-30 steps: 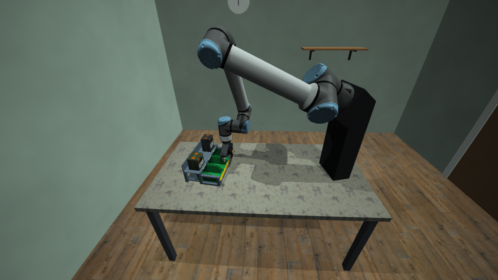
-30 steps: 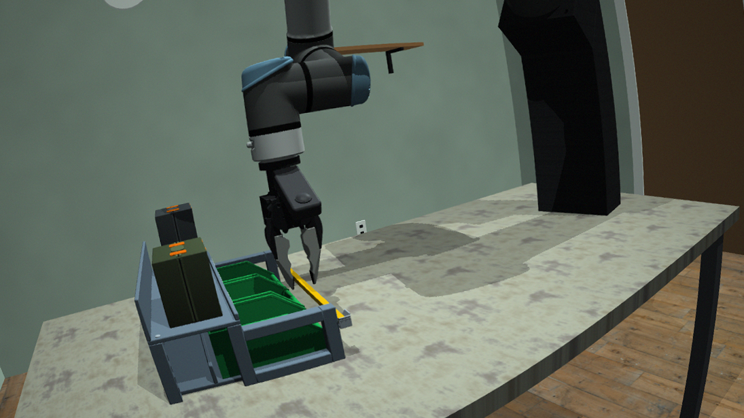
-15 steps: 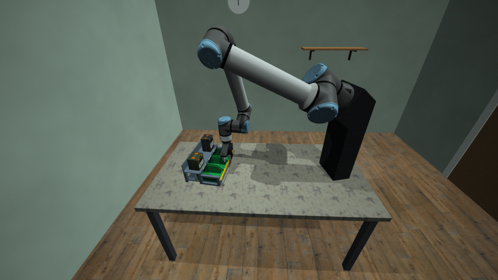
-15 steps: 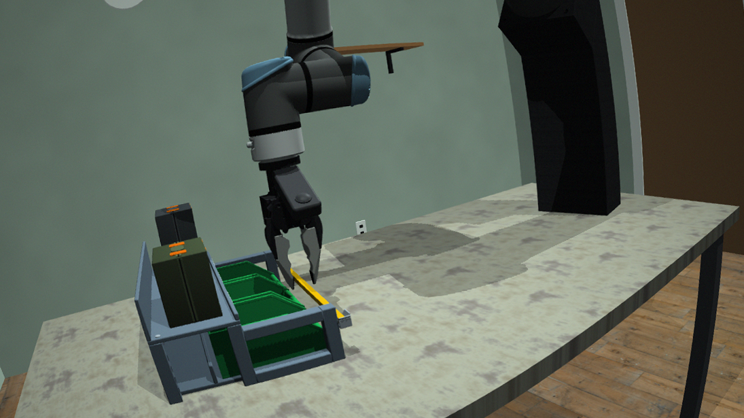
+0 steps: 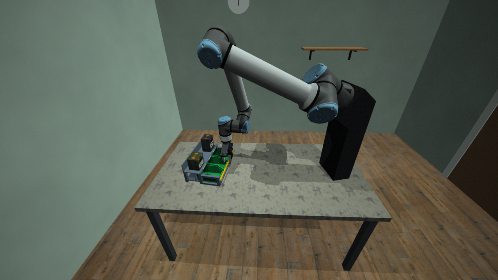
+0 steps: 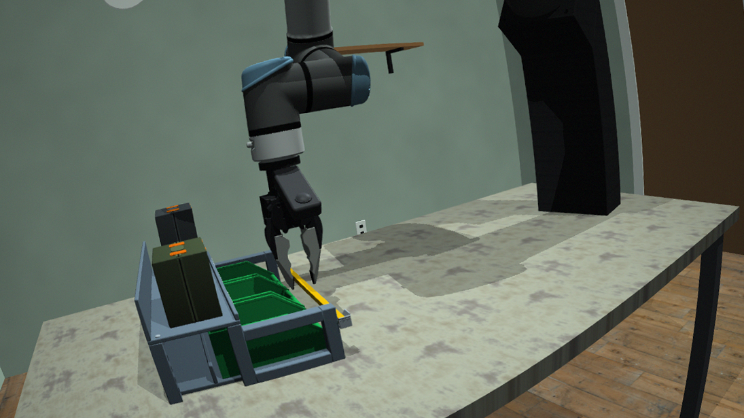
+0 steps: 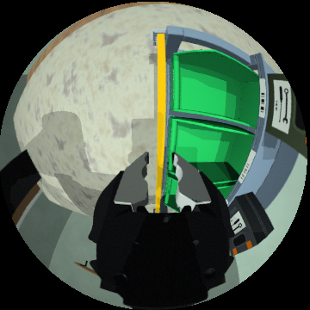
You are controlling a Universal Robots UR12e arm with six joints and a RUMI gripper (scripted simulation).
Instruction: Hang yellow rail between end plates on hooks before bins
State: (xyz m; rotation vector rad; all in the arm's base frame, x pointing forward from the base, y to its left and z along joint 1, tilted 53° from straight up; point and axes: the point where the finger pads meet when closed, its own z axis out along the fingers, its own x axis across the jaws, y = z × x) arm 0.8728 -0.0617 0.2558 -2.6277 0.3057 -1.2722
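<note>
Arm: grey six-joint arm on a black pedestal; wrist points straight down at the rack.
Gripper: fingers part-spread, one on each side of the rail; a gap shows between each fingertip and the rail in the wrist view, so it grips nothing.
Yellow rail: lies along the front edge of the rack, just before the green bins; in the wrist view it runs from the gripper toward 12 o'clock. Its near end reaches the small plate at the rack's front corner; the far end is hidden behind the fingers.
Rack: blue-grey frame on the table, at 9 o'clock from the pedestal in the top view.
Green bins: side by side inside the rack.
Dark boxes: two, upright on the rack's rear shelf, orange tabs on top.
Table: mottled grey top.
</note>
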